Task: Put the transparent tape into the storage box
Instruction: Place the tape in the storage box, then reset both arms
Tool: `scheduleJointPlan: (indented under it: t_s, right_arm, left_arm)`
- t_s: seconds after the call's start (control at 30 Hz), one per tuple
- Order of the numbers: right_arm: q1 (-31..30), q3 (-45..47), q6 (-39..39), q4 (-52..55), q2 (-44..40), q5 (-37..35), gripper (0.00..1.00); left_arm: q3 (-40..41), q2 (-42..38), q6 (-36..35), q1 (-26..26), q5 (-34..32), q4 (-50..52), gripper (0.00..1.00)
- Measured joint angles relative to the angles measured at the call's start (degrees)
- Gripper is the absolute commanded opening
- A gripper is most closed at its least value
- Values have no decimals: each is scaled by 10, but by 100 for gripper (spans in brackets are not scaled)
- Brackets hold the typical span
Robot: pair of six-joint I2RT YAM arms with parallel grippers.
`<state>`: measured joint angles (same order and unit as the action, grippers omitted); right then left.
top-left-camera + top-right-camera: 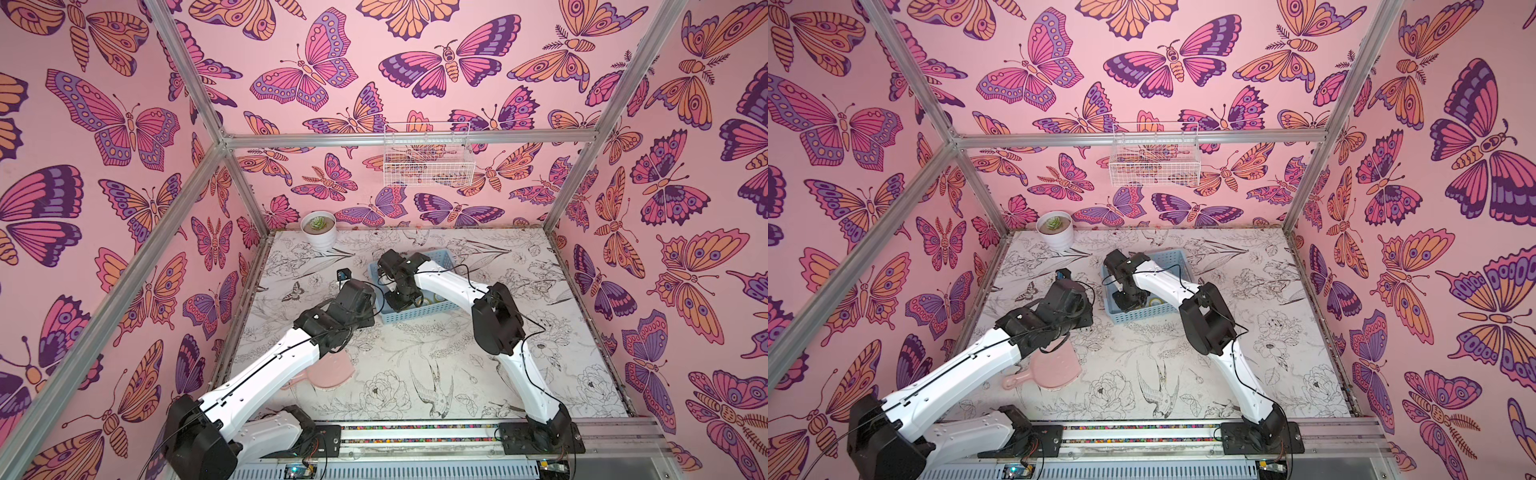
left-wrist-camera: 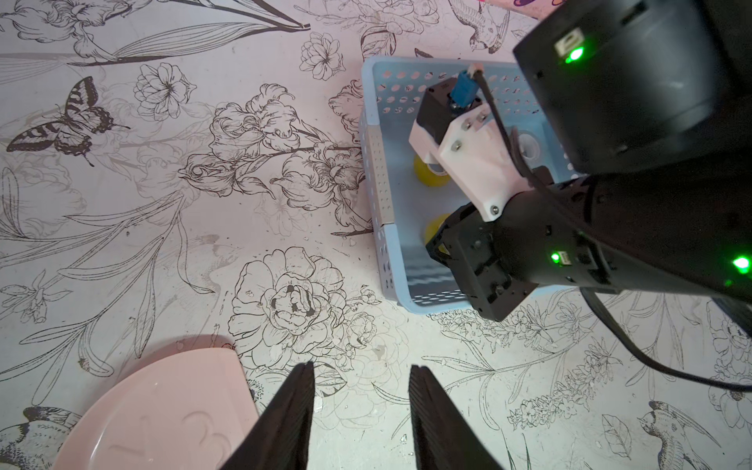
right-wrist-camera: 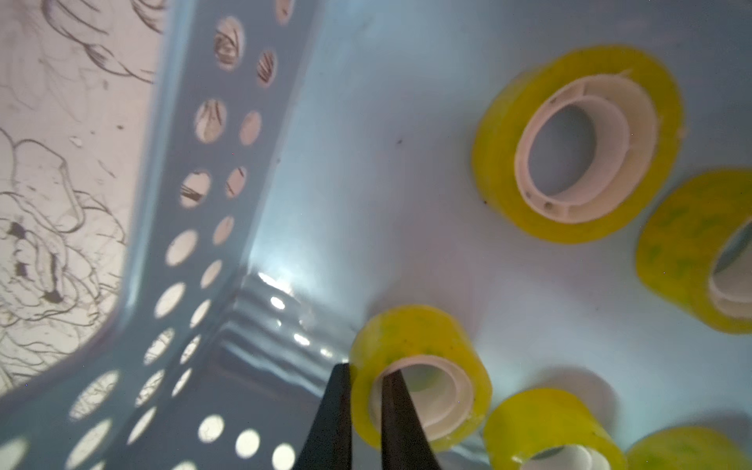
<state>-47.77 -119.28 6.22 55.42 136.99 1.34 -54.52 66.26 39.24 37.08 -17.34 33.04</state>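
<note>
The storage box [image 1: 432,311] [image 1: 1142,316] is a light blue perforated basket at mid table. My right gripper [image 3: 366,370] reaches down inside it and is shut on the wall of a yellow transparent tape roll [image 3: 423,337], one finger inside the core and one outside. Several more yellow rolls lie on the box floor [image 3: 578,142] [image 3: 687,248] [image 3: 545,419]. In the left wrist view two yellow rolls [image 2: 427,173] [image 2: 435,230] and a paler ring [image 2: 529,146] show in the box [image 2: 380,175]. My left gripper [image 2: 362,366] hangs open and holds nothing, above bare table left of the box.
A pink dustpan lies on the table under the left arm. A white pot with a succulent [image 1: 319,230] stands at the back left corner. A white wire basket [image 1: 428,160] hangs on the back wall.
</note>
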Motion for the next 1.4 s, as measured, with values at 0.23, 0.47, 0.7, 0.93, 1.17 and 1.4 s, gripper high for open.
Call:
scheduleJointPlan:
  t_s: [0.23, 0.47, 0.7, 0.93, 1.17, 1.4]
  right_arm:
    - [0, 2, 0, -4, 0, 1, 7]
    - [0, 2, 2, -4, 0, 0, 19]
    - [0, -16, 2, 3, 0, 0, 25]
    - [0, -49, 2, 13, 0, 0, 27]
    - [0, -68, 2, 22, 0, -6, 28]
    - [6, -66, 6, 27, -16, -20, 48]
  left_arm:
    - [0, 0, 0, 0, 0, 0, 45]
    - [0, 0, 0, -1, 0, 0, 45]
    - [0, 0, -1, -1, 4, 0, 45]
    - [0, 2, -2, -1, 6, 0, 45]
    - [0, 3, -3, -1, 6, 0, 45]
    - [-2, 3, -9, -1, 6, 0, 51]
